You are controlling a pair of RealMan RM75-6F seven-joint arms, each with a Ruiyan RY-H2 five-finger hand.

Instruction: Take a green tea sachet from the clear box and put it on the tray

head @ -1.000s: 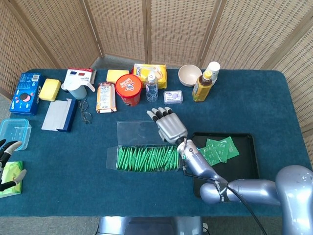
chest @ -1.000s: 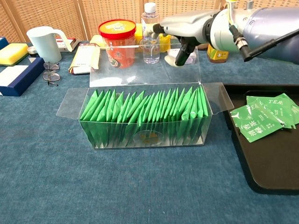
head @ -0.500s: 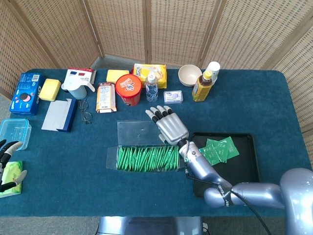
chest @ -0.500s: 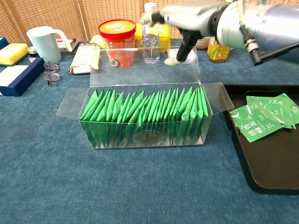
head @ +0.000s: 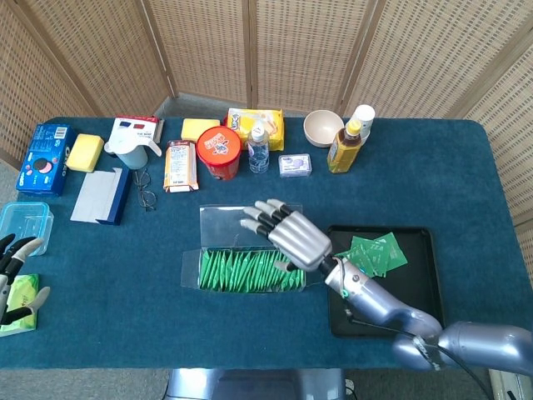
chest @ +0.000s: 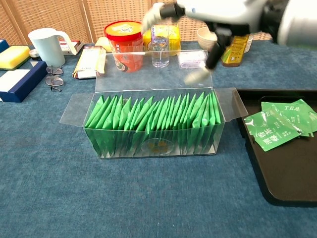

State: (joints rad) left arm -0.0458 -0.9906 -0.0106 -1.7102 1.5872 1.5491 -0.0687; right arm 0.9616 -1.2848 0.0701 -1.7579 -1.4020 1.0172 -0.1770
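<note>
Head view, read from left to right: the left hand [head: 18,279] is seen at the table's far left edge, beside a small clear tub and a green packet, fingers loosely apart and nothing held; its place is the same as a second ago. Next, near the table's middle, the clear box [head: 250,268] is shown lying open, its lid folded back flat, packed with a row of green tea sachets [head: 246,271] standing upright.

Over the right part of that row the right hand [head: 287,237] is now seen, fingers spread and empty. A second ago it was held over the box's right end and pointed away from the robot; since then it has been swung leftward and raised, so that its fingers now reach across the sachets and the lid. In the chest view the right hand [chest: 208,15] is blurred along the top edge, with one finger [chest: 199,75] hanging down just behind the sachet tops; contact cannot be told.

Furthest right, the black tray [head: 420,283] is seen with several sachets already lying in its far part.

By this reading the reach for another sachet is under way, but nothing has yet been pinched; the fingers would need to be closed on a single sachet top.
</note>
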